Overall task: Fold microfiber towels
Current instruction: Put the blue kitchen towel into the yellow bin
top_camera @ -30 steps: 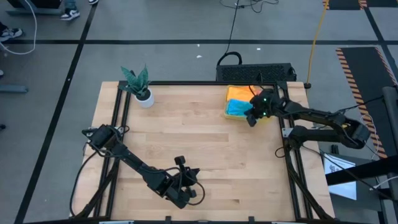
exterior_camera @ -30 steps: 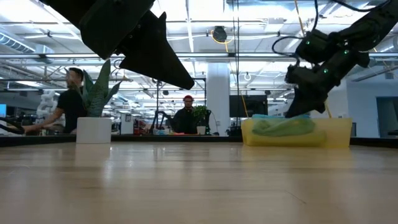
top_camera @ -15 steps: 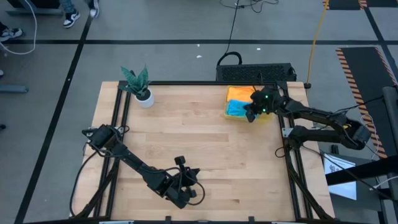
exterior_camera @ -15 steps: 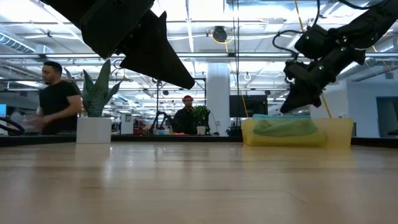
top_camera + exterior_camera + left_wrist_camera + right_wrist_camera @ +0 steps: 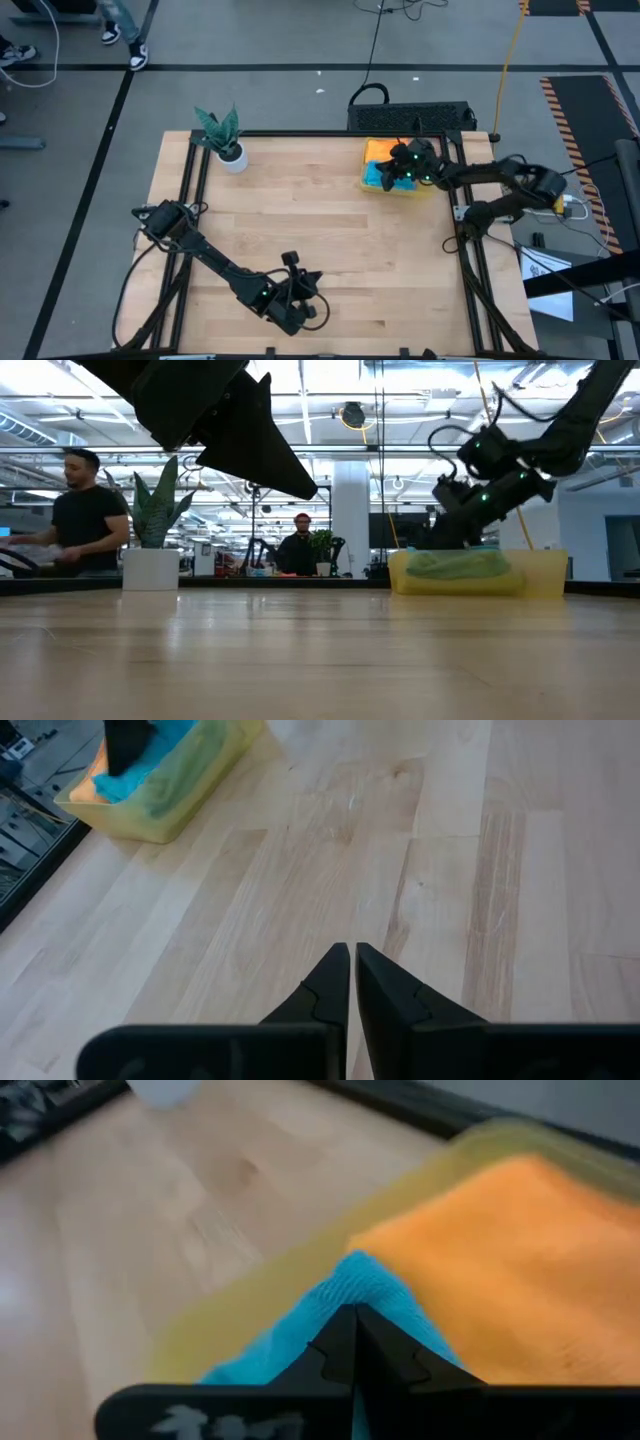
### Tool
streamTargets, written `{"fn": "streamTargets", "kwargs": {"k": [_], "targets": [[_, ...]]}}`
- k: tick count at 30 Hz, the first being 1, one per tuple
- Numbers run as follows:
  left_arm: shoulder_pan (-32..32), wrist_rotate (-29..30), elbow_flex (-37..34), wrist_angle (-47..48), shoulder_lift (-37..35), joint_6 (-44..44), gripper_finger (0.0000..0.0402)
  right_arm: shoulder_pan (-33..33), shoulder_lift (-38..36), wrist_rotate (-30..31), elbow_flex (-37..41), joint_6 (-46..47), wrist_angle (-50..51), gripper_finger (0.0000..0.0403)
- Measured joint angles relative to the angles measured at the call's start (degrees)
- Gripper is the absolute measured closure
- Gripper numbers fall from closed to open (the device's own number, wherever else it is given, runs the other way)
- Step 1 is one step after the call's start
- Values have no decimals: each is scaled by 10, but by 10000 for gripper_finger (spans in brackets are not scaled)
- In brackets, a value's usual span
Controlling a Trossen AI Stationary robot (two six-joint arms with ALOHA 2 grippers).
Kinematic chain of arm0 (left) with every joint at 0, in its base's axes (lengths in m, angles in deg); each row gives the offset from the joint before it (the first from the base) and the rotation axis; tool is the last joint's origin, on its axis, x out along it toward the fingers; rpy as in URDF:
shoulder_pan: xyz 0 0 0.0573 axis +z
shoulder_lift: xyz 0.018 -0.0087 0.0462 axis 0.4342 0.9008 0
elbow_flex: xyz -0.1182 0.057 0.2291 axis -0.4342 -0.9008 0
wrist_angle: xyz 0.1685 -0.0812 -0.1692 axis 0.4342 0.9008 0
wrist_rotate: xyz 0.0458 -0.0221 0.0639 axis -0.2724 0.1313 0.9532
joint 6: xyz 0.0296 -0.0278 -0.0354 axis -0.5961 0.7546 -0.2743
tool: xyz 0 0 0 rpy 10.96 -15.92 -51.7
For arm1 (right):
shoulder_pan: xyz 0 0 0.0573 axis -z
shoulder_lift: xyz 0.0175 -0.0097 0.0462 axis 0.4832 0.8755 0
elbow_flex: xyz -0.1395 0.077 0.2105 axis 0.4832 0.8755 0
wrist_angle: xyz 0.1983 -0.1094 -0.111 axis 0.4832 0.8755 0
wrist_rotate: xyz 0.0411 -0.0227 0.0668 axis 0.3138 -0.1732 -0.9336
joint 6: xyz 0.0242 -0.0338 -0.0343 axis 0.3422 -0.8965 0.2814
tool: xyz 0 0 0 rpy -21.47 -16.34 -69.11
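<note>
A translucent yellow bin (image 5: 366, 183) stands at the table's far right and holds an orange towel (image 5: 381, 149) and a bright blue towel (image 5: 377, 176). Both towels also show in the right wrist view, orange (image 5: 520, 1250) and blue (image 5: 300, 1330). My right gripper (image 5: 396, 172) is shut and hovers over the bin, its tips (image 5: 352, 1320) at a raised fold of the blue towel. My left gripper (image 5: 300, 306) is shut and empty near the table's front edge. Pink, yellow and grey towels are out of view. My right gripper's shut fingertips (image 5: 340, 1330) stand just at the blue towel's raised fold (image 5: 355, 1270), coming slanting down from the table's right. I cannot tell whether they touch it. The towel lies in the bin.
A small potted plant in a white pot (image 5: 229, 150) stands at the table's far left. Bare wood (image 5: 320, 230) spreads between the two arms. A black box (image 5: 410, 112) sits just beyond the far edge. People show in the room behind (image 5: 85, 510).
My right gripper has moved from the bin's near right side toward the table's far left, over the bin and the blue towel. It has stayed at about the same height, close to the bin's top.
</note>
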Motion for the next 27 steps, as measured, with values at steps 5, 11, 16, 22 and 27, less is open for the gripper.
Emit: {"fn": "streamTargets", "kwargs": {"k": [5, 11, 16, 22, 27], "targets": [[0, 0, 0, 0, 0, 0, 376, 8, 35, 40, 0, -28, -1, 403], [0, 0, 0, 0, 0, 0, 376, -4, -42, 47, 0, -36, 25, 403], [0, 0, 0, 0, 0, 0, 376, -36, -106, 39, 0, -14, 46, 403], [0, 0, 0, -4, 0, 0, 376, -51, -85, 31, 0, -16, 94, 403], [0, 0, 0, -19, 0, -17, 376, -49, -27, 30, -1, -22, 79, 403]]}}
